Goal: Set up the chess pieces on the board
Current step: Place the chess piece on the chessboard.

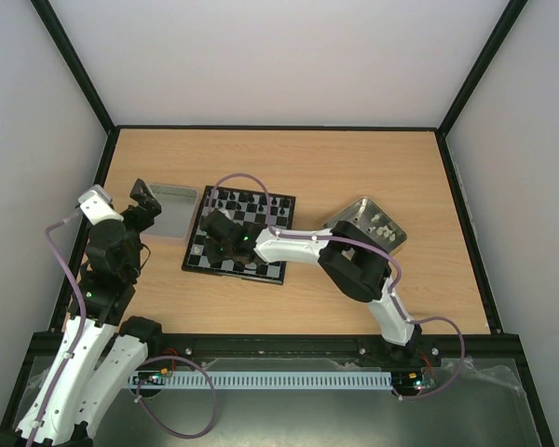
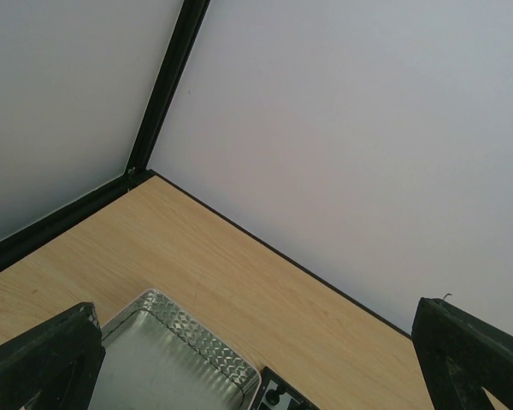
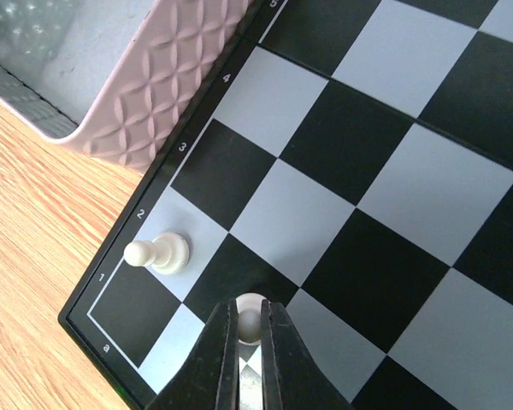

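The board point(image 1: 261, 244) lies mid-table, with black pieces on its far rows. My right gripper point(image 1: 220, 233) is over its left near corner. In the right wrist view the right gripper point(image 3: 250, 318) is shut on the head of a white pawn point(image 3: 251, 303), whose base is on or just above the black square b2. Another white pawn point(image 3: 158, 253) stands on a2. More white chess pieces point(image 1: 380, 223) lie in the square tin point(image 1: 354, 212) at the right. My left gripper point(image 1: 145, 199) is open and empty, raised left of the board; its fingers point(image 2: 43, 359) are wide apart.
A grey metal tray point(image 1: 172, 210) sits against the board's left edge; it also shows in the left wrist view point(image 2: 167, 363) and in the right wrist view point(image 3: 154, 85). Black frame posts and white walls enclose the table.
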Action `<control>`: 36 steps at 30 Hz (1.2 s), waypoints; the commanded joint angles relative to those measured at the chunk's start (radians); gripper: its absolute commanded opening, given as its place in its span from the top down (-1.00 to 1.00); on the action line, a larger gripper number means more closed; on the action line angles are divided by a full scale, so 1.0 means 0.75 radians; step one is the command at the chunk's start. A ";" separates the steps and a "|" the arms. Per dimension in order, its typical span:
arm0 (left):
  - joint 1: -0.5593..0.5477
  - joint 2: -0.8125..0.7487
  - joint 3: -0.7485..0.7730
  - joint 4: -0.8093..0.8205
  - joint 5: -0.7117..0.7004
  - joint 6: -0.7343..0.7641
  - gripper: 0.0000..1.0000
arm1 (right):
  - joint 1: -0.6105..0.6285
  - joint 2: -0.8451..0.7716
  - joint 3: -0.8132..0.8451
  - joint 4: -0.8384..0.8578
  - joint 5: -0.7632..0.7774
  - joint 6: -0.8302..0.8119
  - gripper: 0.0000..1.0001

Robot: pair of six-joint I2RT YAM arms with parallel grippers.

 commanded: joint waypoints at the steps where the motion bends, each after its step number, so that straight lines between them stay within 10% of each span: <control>1: 0.008 -0.010 0.013 0.029 -0.009 0.021 -0.99 | 0.017 0.036 0.056 -0.001 -0.012 -0.012 0.90; 19: 0.010 -0.016 0.014 0.027 -0.014 0.023 -0.99 | 0.009 -0.058 0.012 0.076 -0.030 0.037 0.50; 36: 0.055 -0.037 0.020 0.066 0.140 0.054 -0.99 | -0.358 -0.894 -0.672 -0.047 0.571 0.205 0.22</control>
